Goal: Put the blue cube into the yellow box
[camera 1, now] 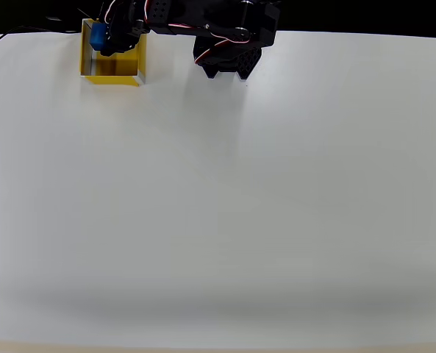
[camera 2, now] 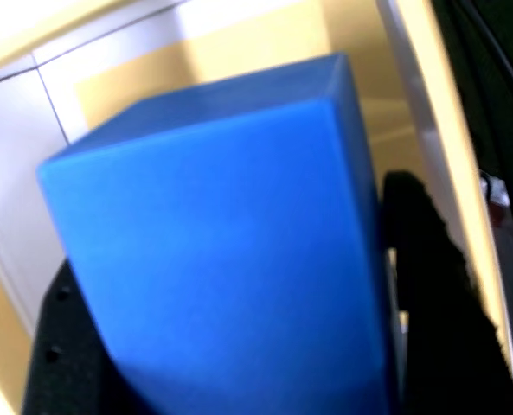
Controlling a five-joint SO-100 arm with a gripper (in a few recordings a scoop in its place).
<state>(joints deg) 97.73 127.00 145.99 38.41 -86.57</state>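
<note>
Two black fingers [camera 2: 429,285] clamp the blue cube [camera 2: 221,259], one on each side.
Gripper [camera 1: 109,40] hangs over the yellow box [camera 1: 133,62] at the table's [camera 1: 218,206] far left corner in the overhead view; the cube sits within the box outline near its left wall (contact with the floor cannot be told). Wrist view: pale box walls close in behind and beside the cube, which is tilted, one top corner pointing up. White tabletop lies open below and to the right.
</note>
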